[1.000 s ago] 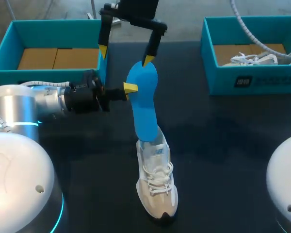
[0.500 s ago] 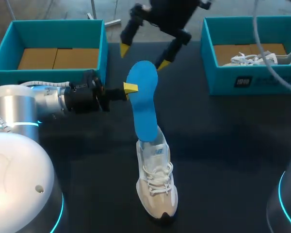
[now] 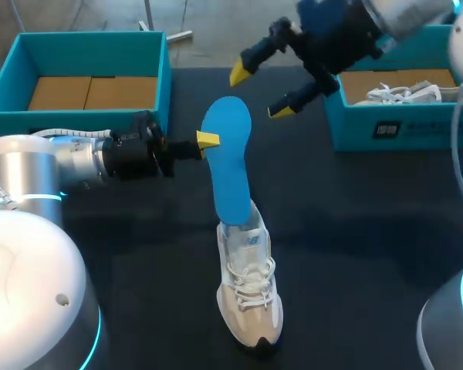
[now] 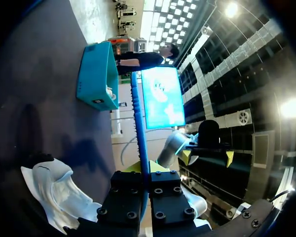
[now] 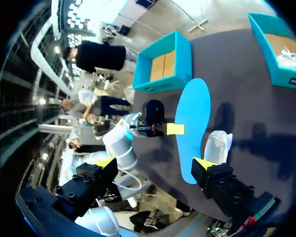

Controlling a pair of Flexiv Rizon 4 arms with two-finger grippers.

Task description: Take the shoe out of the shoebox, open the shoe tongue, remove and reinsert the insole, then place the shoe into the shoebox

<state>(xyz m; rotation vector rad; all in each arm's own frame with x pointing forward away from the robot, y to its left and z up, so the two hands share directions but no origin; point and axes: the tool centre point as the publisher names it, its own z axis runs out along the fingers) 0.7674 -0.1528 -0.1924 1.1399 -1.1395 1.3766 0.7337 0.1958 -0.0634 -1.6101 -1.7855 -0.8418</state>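
A blue insole (image 3: 230, 166) is held roughly level in the air, its near end over the white shoe (image 3: 249, 289) that rests on the dark table. My left gripper (image 3: 207, 141) comes in from the left and is shut on the insole's edge near its far end. In the left wrist view the insole (image 4: 139, 133) runs edge-on out from between the fingers, with the shoe (image 4: 59, 195) beside them. My right gripper (image 3: 261, 92) hangs open above and to the right of the insole's far end, touching nothing. From the right wrist view the insole (image 5: 193, 123) and shoe (image 5: 218, 145) lie ahead of the open gripper (image 5: 155, 165).
A teal shoebox (image 3: 31, 119) with cardboard inside stands at the back left, just behind my left arm. A second teal shoebox (image 3: 417, 127) at the back right holds another white shoe (image 3: 405, 94). The table around the standing shoe is bare dark surface.
My right gripper has pulled away from the insole's far end, swinging to the right, still open. The left gripper, insole and shoe have stayed put.
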